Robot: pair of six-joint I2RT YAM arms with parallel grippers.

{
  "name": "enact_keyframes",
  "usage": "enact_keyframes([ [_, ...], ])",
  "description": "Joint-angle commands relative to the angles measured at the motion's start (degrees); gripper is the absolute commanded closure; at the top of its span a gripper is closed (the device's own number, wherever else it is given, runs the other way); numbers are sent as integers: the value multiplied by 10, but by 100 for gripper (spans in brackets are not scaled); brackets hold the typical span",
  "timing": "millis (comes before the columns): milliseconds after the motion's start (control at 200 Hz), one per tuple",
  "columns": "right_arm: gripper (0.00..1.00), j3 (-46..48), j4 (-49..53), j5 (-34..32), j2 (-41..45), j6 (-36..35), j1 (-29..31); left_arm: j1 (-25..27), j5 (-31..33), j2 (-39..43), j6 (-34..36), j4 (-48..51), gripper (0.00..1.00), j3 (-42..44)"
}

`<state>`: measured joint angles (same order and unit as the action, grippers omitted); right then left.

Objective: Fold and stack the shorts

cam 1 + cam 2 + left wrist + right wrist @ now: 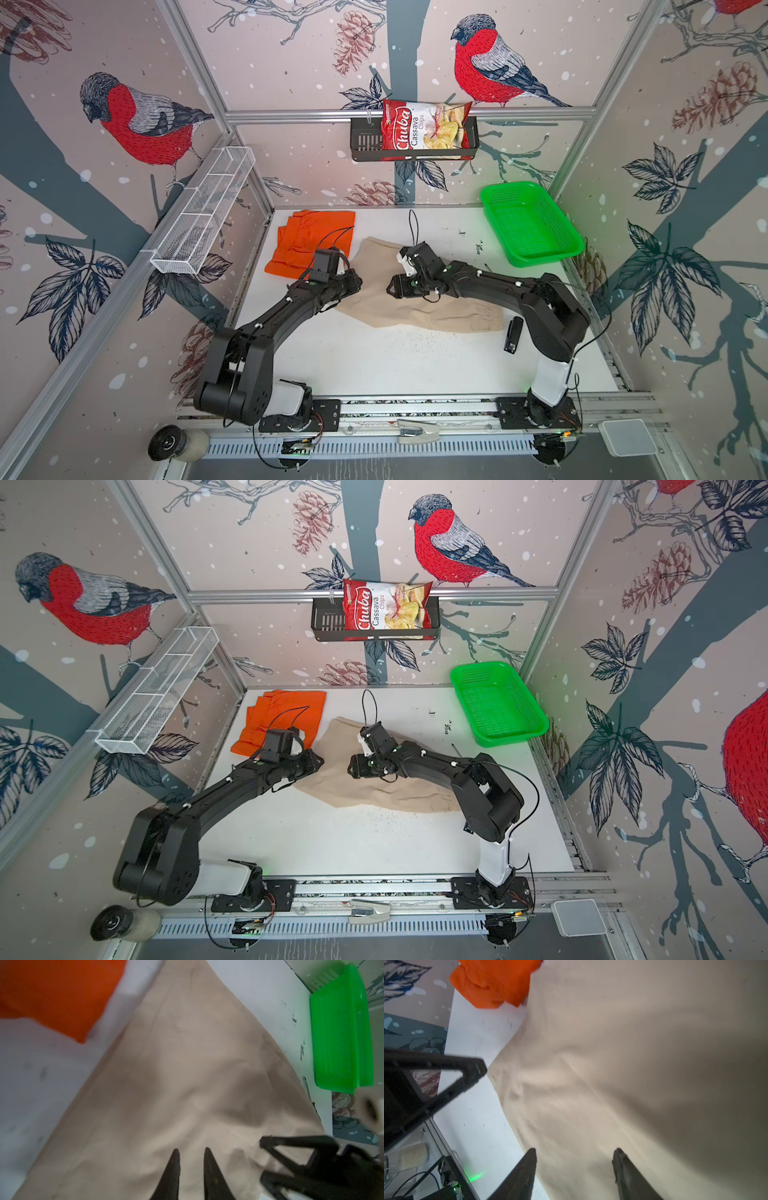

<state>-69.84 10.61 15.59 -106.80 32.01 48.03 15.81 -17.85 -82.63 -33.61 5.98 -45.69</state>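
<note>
We hold both arms over the diagonal beige shorts [432, 311], tips facing: left gripper [191, 1152] jaws barely apart, right gripper [575, 1152] jaws wide.

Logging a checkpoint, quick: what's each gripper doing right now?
Left gripper: open a crack, holding nothing, above the beige shorts.
Right gripper: open wide, holding nothing, over the same shorts.

Bare table [374, 365] lies open in front; green basket [536, 259] blocks the far right corner.
</note>
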Motion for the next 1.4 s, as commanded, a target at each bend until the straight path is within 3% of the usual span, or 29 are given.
enact_keyframes([
  [0,39,39,-46,7,10,47,3,21,-19,-50,7,-52,78,-21],
  [220,39,104,-53,1,13,50,4,24,10,-142,13,-77,79,-21],
  [355,39,144,-53,2,19,41,11,13,23,-152,-4,-85,79,12],
  [620,39,168,-39,20,23,6,46,-1,52,-42,-49,-100,79,140],
  [770,38,114,-38,33,27,-11,60,-1,63,45,-37,-89,68,152],
  [926,38,70,-37,39,59,-13,40,20,76,95,-13,-69,52,101],
  [1126,38,113,-16,43,163,-9,-61,92,88,81,31,-73,37,22],
  [1301,38,212,-19,80,295,20,-234,214,117,20,119,-103,34,-49],
  [1396,37,260,-15,116,347,30,-337,290,121,-31,217,-114,34,-95],
])
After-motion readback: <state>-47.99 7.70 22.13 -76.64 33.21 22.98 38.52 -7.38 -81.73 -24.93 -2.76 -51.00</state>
